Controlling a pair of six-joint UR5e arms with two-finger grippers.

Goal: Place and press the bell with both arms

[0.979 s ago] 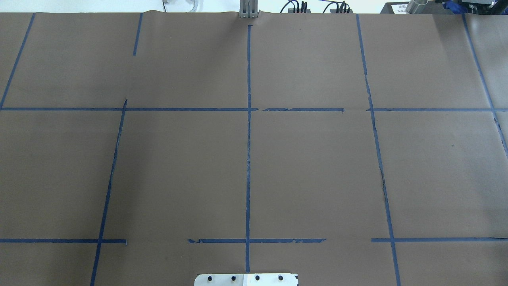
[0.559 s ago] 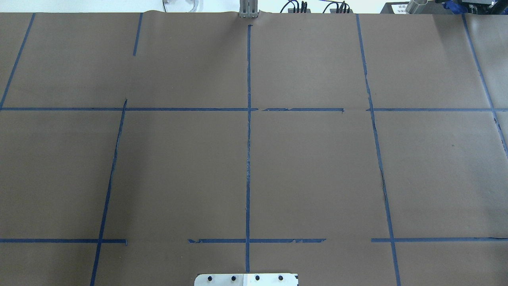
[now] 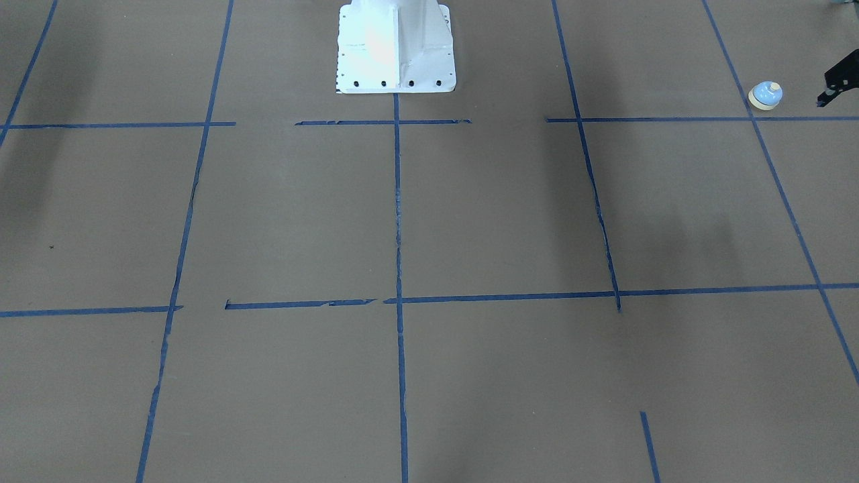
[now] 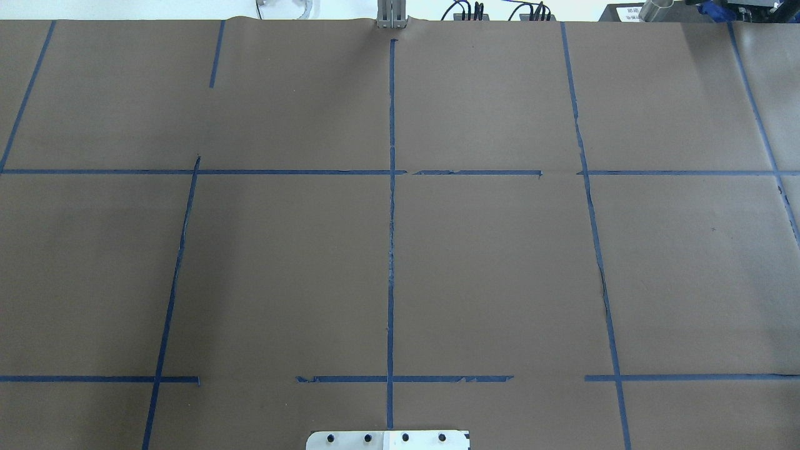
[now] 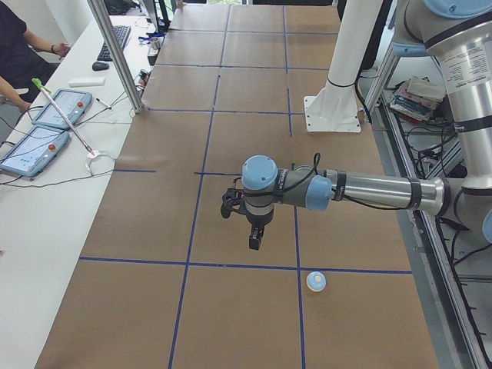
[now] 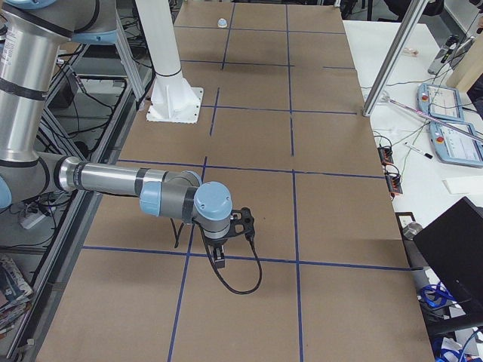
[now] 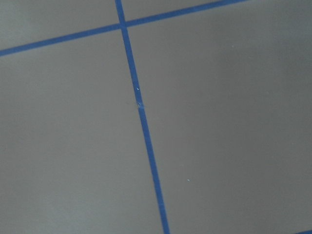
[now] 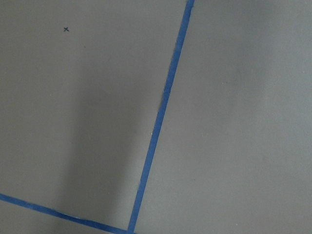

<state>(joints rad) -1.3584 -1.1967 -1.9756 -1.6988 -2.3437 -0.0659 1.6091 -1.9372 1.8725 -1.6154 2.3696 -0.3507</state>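
The small light-blue bell (image 3: 765,96) with a cream base stands upright on the brown paper at the table's left end; it also shows in the exterior left view (image 5: 316,281) and far off in the exterior right view (image 6: 221,23). My left gripper (image 5: 254,234) hangs above the table, a little away from the bell and apart from it. Only a black part of it shows at the edge of the front view (image 3: 835,84), so I cannot tell its state. My right gripper (image 6: 219,259) hangs over the table's other end, and I cannot tell its state. Both wrist views show only paper and blue tape.
The white pedestal base (image 3: 396,47) stands at the robot's side of the table. A metal post (image 5: 115,54) rises at the far edge. A side table holds tablets (image 5: 46,123), with an operator (image 5: 15,54) beside it. A black laptop (image 6: 453,249) sits off the right end.
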